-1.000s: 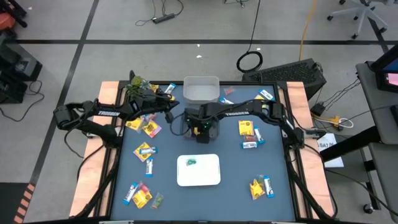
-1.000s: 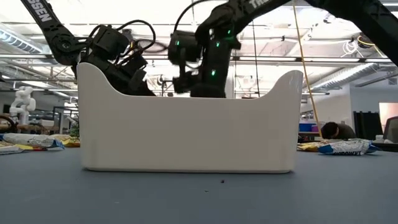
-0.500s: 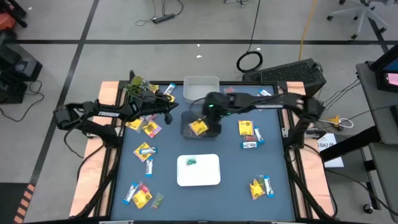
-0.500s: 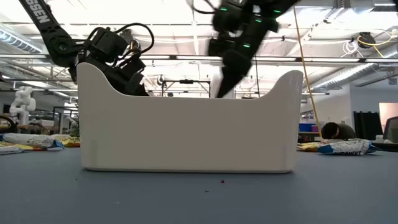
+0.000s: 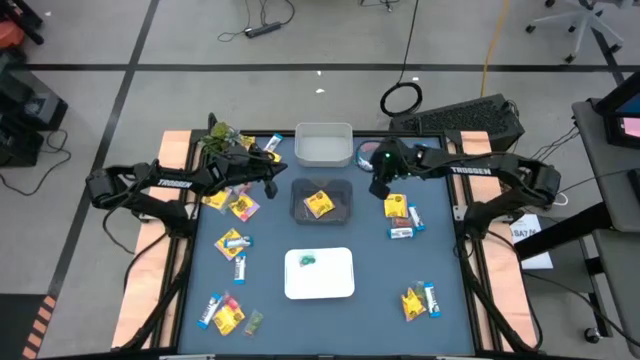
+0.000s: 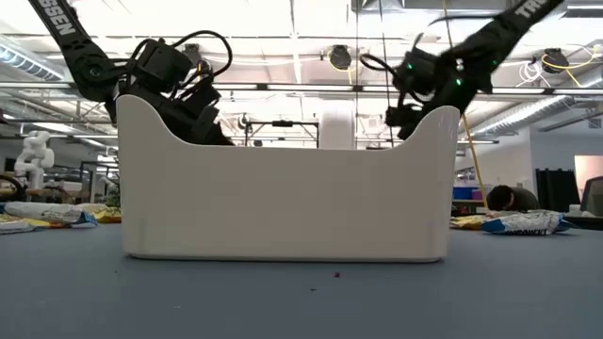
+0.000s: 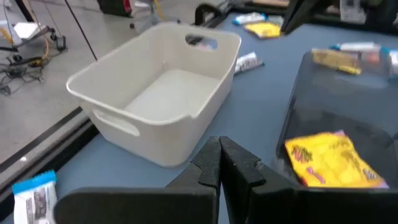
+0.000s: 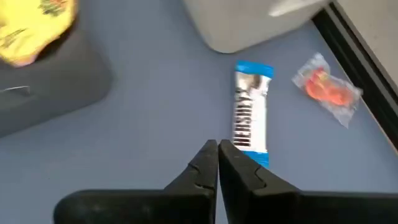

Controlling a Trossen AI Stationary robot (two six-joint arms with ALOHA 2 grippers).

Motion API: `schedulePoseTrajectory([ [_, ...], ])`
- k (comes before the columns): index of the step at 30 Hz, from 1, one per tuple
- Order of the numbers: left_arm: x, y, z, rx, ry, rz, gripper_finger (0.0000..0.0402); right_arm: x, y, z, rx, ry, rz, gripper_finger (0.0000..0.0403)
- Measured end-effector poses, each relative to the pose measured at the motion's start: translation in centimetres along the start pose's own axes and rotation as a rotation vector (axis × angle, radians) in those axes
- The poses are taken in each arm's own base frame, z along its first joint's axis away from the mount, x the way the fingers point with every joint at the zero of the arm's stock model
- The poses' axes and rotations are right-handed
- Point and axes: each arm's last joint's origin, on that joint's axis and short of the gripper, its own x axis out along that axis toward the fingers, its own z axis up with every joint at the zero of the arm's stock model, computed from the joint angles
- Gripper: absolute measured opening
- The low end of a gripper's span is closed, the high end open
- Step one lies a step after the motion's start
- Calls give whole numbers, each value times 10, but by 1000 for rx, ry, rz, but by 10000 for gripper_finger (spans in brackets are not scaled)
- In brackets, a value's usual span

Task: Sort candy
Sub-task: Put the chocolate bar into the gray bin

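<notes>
Right past the right gripper (image 8: 217,152), whose fingers are pressed together on nothing, a blue-and-white bar (image 8: 250,114) lies flat on the worktop (image 8: 143,134), with a red wrapped sweet (image 8: 326,86) near it and the white bin (image 8: 249,22) behind. Over on the far side the left gripper (image 7: 219,163) is pinched together and empty too, parked to the left of the white bin and the dark tray (image 5: 321,203), which holds a yellow packet (image 5: 318,204). Other candy sits scattered across the worktop. My guess: that bar is light, crinkly and slippery, so I'd pinch it across its narrow middle.
</notes>
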Motion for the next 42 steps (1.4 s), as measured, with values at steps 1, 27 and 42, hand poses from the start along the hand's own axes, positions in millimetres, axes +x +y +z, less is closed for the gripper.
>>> schedulePoseTrajectory([
  [1, 0, 0, 1, 0, -14, 1, 8, 3, -4, -3, 19, -2, -10, 6],
  [27, -1, 4, 3, 2, -38, 11, 8, 63, -38, -27, 49, 108, -10, 210],
  [42, 0, 4, 4, 5, -39, 9, 8, 20, -38, -13, 17, 16, 0, 13],
])
